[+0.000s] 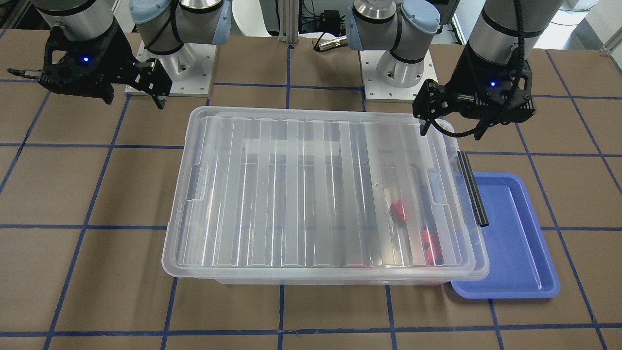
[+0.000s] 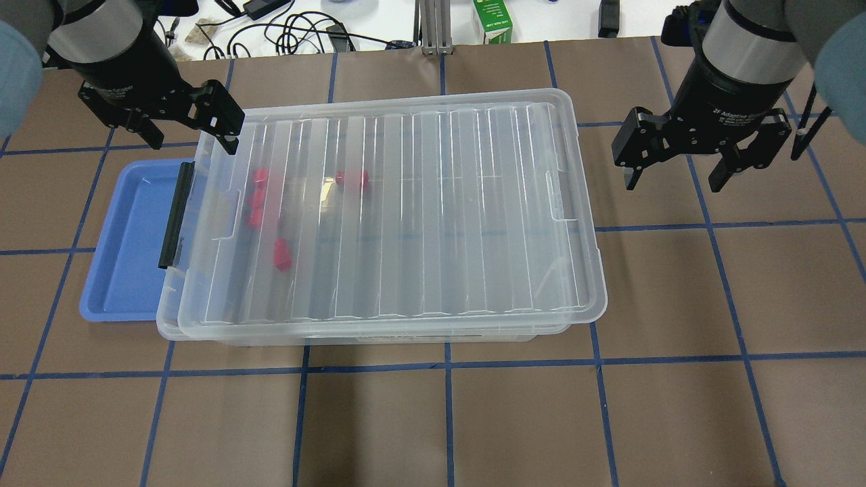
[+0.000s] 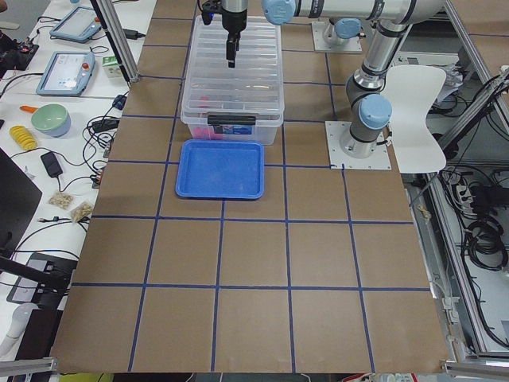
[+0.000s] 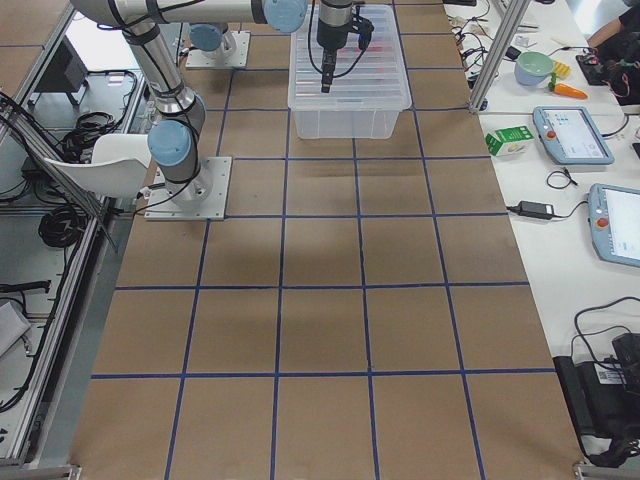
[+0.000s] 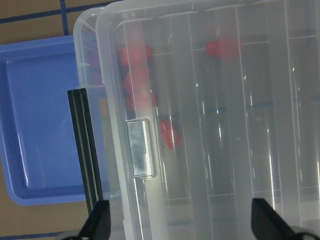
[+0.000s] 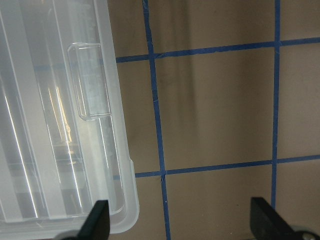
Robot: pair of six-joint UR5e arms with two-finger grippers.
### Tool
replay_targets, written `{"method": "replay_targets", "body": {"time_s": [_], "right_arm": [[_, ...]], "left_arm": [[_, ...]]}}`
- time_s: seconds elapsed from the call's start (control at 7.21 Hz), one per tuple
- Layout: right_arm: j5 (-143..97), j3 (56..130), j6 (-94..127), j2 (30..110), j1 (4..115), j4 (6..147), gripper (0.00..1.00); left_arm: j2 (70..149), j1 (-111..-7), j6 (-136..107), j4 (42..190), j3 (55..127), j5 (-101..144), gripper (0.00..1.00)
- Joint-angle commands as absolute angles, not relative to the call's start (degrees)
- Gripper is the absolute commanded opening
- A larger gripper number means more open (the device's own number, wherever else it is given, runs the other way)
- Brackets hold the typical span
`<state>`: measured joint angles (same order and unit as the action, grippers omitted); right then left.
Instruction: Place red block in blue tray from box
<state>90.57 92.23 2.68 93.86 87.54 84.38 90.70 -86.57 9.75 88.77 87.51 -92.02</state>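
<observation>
We count one box (image 2: 582,223), one blue tray (image 2: 128,237), two end effectors and five red shapes. The box is see-through, and its ribbed lid (image 2: 440,203) is on.

All five red shapes are inside the box, near its 9 o'clock end as seen from above. They look a bit blurry through the lid. Three sit close in a row by that end, and one sits alone more toward the middle. The red block (image 2: 281,255), a long one, lies at 5 o'clock from the row.

The blue tray is at 9 o'clock from the box. One edge of it is hidden under the box's rim, by the black bar (image 2: 174,216).

The left end effector (image 2: 195,143) hangs over the box's 10 o'clock corner with its fingers spread wide. The right end effector (image 2: 673,184) hangs at 2 o'clock from the box, over the surface (image 2: 676,406), and it is spread wide too.

The surface is brown with blue tape squares. Past its 12 o'clock edge are cables (image 2: 291,30) and a green carton (image 2: 492,20).
</observation>
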Motion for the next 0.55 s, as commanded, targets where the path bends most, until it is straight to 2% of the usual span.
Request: {"method": "replay_targets", "body": {"time_s": [0.0,0.42], "right_arm": [[90.70,92.46,2.72,93.87,87.54,85.52,1.00],[90.62,92.81,2.81,93.34,87.54,85.61,1.00]], "left_arm": [[90.70,-86.49,9.76,88.77,87.54,-92.02,1.00],[90.62,-86.49,9.76,88.77,87.54,-92.02,1.00]]}}
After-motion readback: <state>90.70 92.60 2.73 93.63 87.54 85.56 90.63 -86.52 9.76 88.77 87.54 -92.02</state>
